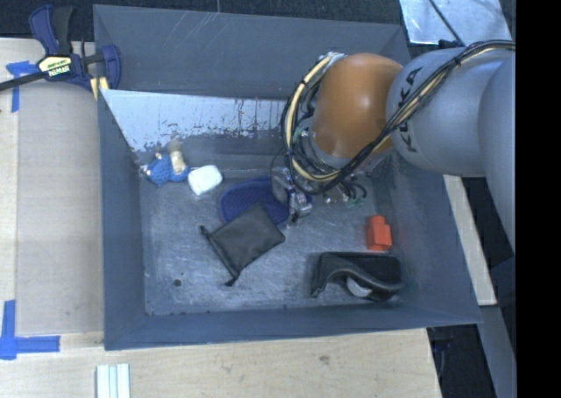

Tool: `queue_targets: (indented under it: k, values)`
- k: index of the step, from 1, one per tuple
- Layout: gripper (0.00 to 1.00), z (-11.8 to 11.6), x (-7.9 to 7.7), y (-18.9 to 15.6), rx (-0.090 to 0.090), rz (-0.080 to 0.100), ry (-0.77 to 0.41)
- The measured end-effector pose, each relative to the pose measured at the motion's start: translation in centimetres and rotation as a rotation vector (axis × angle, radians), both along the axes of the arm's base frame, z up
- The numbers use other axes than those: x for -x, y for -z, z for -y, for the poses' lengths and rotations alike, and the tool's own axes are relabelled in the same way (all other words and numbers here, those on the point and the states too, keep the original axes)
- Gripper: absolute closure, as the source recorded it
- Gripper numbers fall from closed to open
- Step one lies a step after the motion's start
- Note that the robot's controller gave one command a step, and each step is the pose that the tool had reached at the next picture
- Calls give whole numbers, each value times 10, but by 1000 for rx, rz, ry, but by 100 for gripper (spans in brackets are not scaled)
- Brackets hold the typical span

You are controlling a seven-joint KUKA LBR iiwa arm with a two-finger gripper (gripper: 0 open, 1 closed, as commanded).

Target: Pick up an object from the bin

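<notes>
The arm (456,116) comes in from the right, its orange cover (351,111) and looped cables hanging over the back middle of the bin (123,238). The gripper (296,203) points down near the bin's centre, at the right edge of a blue disc (241,202) that lies flat on the floor. From above, its state, wide or narrow, cannot be told, and nothing can be seen held in it. A black pouch (245,240) lies tilted just in front of the blue disc, overlapping its front edge, with 1 corner close to the gripper. To the left, near the back wall, a white lump (204,180) sits just beside a blue toy (161,169). To the right of the gripper, well apart from it, is 1 orange block (379,232). In front of that block, a black curved tool (358,275) lies near the front wall.
</notes>
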State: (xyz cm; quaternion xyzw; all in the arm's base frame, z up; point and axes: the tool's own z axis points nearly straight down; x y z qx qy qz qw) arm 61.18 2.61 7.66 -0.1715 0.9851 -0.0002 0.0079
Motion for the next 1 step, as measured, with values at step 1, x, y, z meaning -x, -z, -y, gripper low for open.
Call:
queue_targets:
  k: [1]
  values:
    - [100, -7, 1, -129, 2, -3, -27]
